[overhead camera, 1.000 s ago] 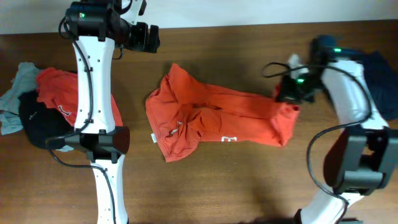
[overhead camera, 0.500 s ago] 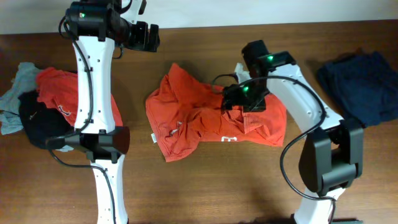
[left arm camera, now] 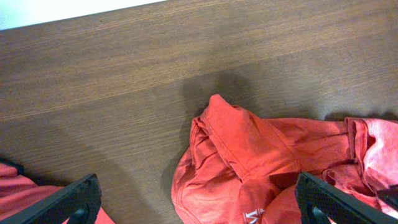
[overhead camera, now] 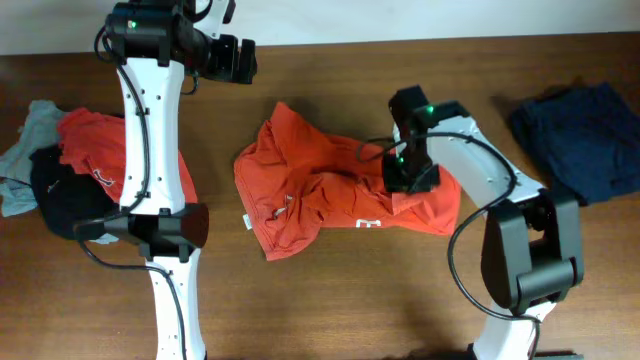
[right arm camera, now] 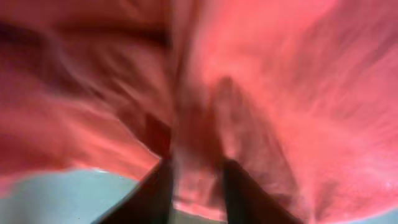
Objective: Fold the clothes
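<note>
The clothes at hand are an orange-red T-shirt (overhead camera: 320, 190) with white lettering, lying crumpled mid-table. My right gripper (overhead camera: 405, 176) is down on its right half, jaws closing on a fold of the red cloth. In the right wrist view the blurred T-shirt (right arm camera: 280, 93) fills the frame, and the cloth runs between the dark fingers of the gripper (right arm camera: 196, 186). My left gripper (overhead camera: 236, 60) hangs open, high over the table's far edge. In its own view the gripper (left arm camera: 200, 208) stands wide above the T-shirt's (left arm camera: 249, 155) upper left corner.
A pile at the far left holds a red garment (overhead camera: 95, 150), a black one (overhead camera: 58, 195) and a grey-green one (overhead camera: 30, 125). A navy garment (overhead camera: 585, 135) lies at the far right. The left arm's column (overhead camera: 150, 160) stands between the pile and the shirt.
The right gripper carried the shirt's right end leftward, opened, and is now closing again on cloth in the shirt's right half. The shirt now lies shorter. The left arm has not moved.
</note>
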